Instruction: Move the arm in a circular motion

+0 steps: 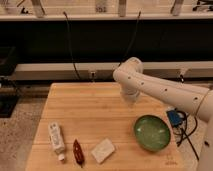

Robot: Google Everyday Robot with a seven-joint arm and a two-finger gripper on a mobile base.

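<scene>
arm | reaches in from right over far side of wooden table | gripper below elbow joint, state unclear | circle progress: cannot judge

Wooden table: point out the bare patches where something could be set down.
Free: the wide table middle and back-left, between the arm and the front row. Crowded: front edge, with white bottle, red packet, white sponge, green bowl. The gripper hangs at back centre-right.
</scene>
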